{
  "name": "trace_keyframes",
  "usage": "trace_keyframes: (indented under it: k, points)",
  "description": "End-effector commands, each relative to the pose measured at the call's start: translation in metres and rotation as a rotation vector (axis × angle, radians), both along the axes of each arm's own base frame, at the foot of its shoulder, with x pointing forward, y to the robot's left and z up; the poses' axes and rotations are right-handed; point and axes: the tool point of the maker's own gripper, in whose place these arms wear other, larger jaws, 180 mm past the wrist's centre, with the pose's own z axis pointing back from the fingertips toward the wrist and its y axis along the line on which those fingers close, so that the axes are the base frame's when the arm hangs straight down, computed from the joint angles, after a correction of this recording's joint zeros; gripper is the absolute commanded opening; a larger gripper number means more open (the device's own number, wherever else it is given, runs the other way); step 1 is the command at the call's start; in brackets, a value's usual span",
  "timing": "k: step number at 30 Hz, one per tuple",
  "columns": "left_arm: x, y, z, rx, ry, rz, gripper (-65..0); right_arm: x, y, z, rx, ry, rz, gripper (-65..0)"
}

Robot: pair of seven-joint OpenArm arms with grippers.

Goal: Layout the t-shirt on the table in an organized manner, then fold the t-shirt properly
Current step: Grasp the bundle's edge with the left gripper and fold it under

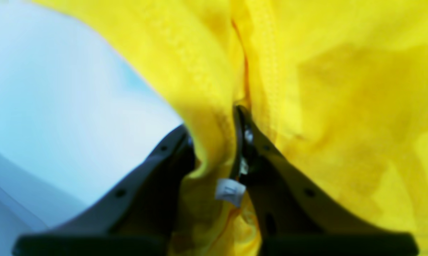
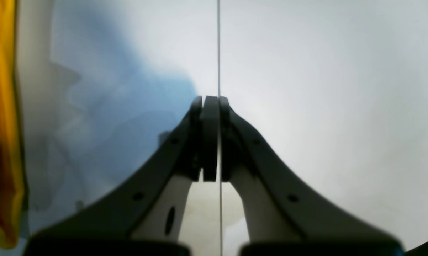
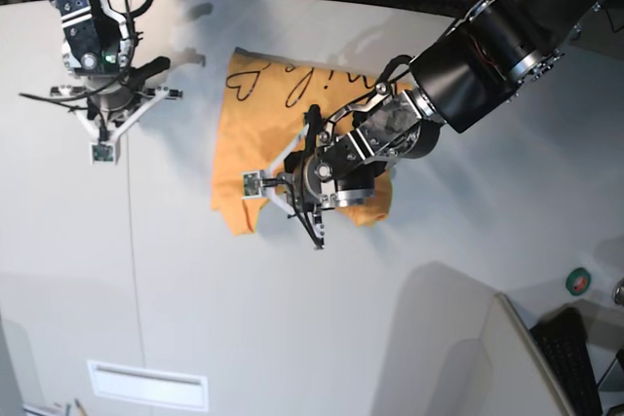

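**Ana:** Left gripper is pinching a thick fold of the t-shirt between its two dark fingers, right by a stitched seam, with a small white size tag hanging just below the pinch. My guess is it is gripping there because a hemmed edge gives a firm handle for pulling the cloth flat.

**Ben:** And beyond the fingertips?

**Ana:** Yellow-orange fabric is filling everything ahead and to one side of the gripper; to the other side the pale table is showing. Seen from the base view, the left gripper is sitting over the lower edge of the t-shirt, which is lying in a rough rectangle on the table, with its black script and heart outline facing up at the far end.

**Ben:** What is the right gripper doing?

**Ana:** Right gripper is holding nothing, its fingers pressed together over bare table along the thin seam line. It is hanging well apart from the shirt, only a strip of orange cloth showing far off to its side. I judge it is waiting clear so the left arm can drag freely; the layout step is not yet done.
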Motion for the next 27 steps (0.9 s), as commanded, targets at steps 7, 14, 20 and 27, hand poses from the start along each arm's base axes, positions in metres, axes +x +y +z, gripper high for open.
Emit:
trace_keyframes:
  k: [7, 14, 20, 27]
  points:
    - [-0.011, 0.009, -0.004, 0.07, 0.053, -0.037, -65.0, 0.01, -0.001, 0.01, -0.008, -0.046, 0.006, -65.0]
    - [-0.015, 0.01, -0.008, 0.072, 0.064, -0.036, -65.0, 0.01, 0.0, 0.01, -0.006, -0.046, 0.006, -65.0]
    - [0.003, 0.011, 0.006, 0.026, 0.04, 0.027, -62.7, 0.005, 0.0, 0.007, -0.006, -0.034, 0.006, -65.0]
    - [0.027, 0.013, 0.027, -0.057, 0.01, 0.126, -27.3, 0.005, 0.0, 0.007, -0.006, -0.037, 0.006, -65.0]
